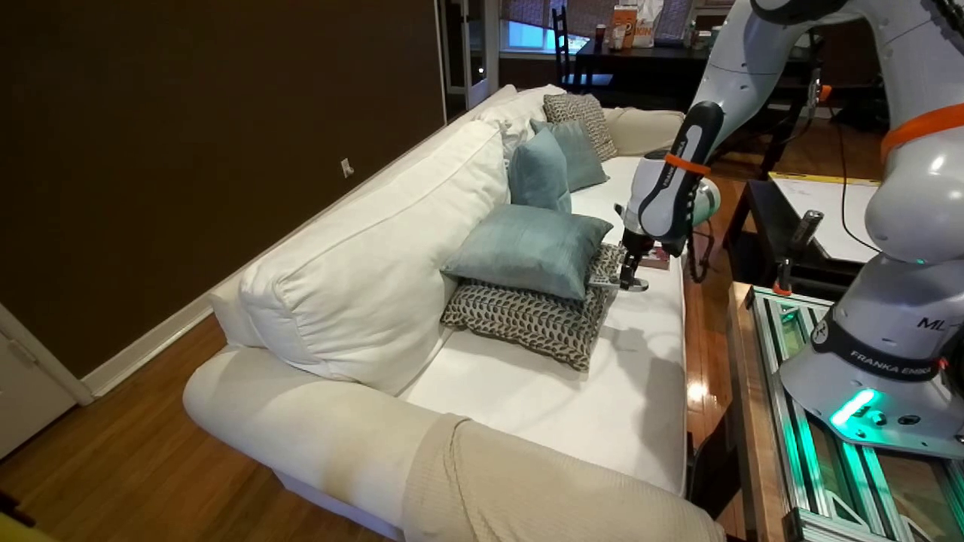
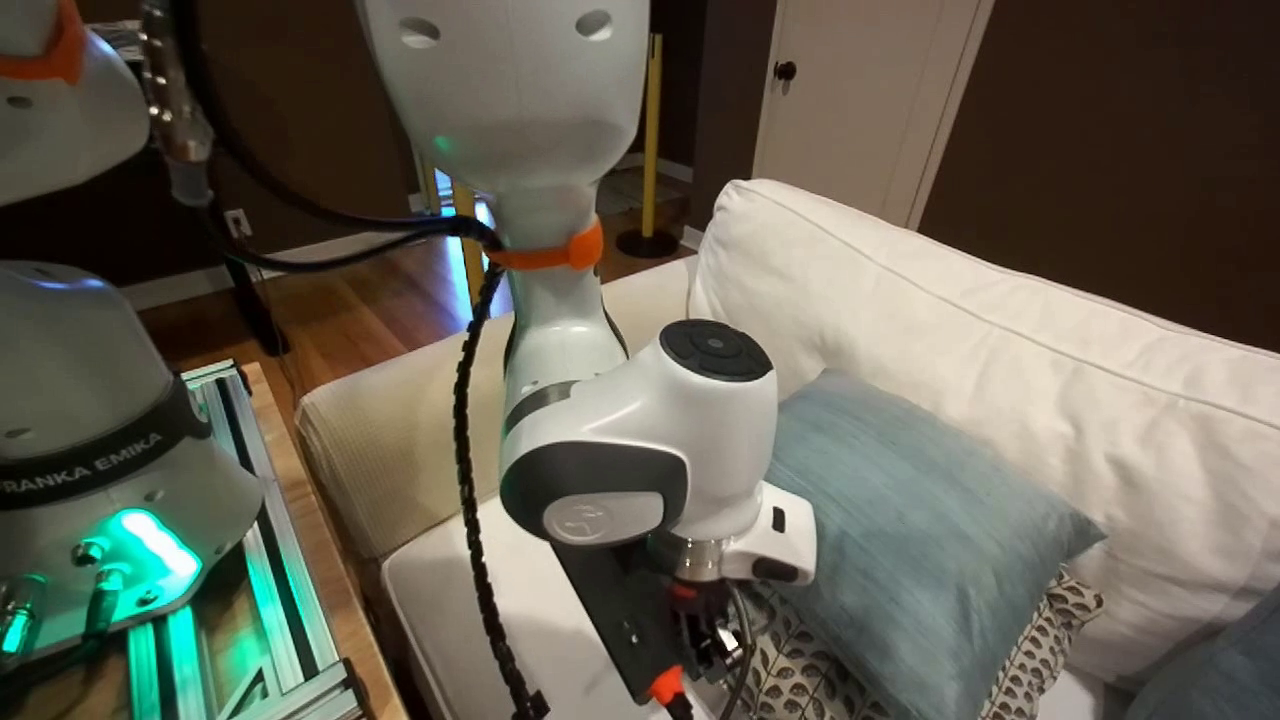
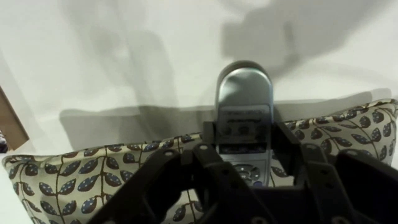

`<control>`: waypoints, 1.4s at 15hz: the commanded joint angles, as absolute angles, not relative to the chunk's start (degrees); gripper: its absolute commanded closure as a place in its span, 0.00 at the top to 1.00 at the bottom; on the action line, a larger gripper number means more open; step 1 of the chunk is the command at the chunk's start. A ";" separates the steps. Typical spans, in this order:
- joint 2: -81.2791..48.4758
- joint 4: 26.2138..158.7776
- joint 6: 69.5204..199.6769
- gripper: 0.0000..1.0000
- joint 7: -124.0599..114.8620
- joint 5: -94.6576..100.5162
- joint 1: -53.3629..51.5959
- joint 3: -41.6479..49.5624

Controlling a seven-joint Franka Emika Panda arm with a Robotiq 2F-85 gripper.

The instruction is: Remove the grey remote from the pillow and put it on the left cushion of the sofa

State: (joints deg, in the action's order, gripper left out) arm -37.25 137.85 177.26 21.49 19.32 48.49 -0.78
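Wrist view, gripper (image 3: 244,132): jaws drawn in tight on both sides of the grey remote (image 3: 244,88), over the leaf-print pillow (image 3: 77,189); the lettering on it is too blurred for me to read.
Wrist link (image 1: 657,199), in an exterior view: FRANKA EMIKA, just above the gripper.
Base (image 1: 896,410): FRANKA EMIKA, with ML higher.
White bag (image 1: 649,22): KIN, on the dark table (image 1: 663,60) well beyond the gripper, contents hidden.
Base band (image 2: 90,465), in an exterior view: RANKA EMIKA, well apart from the gripper.
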 commanded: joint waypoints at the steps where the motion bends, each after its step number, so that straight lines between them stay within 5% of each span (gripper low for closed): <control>1: -33.55 140.85 173.79 0.24 20.46 15.96 44.84 2.12; 10: -32.60 141.95 172.03 0.24 15.02 10.43 35.87 11.37; 21: -37.49 137.53 175.27 0.24 4.09 -7.53 44.66 5.40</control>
State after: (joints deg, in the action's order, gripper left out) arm -34.81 139.59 174.15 7.48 -3.71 42.43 6.48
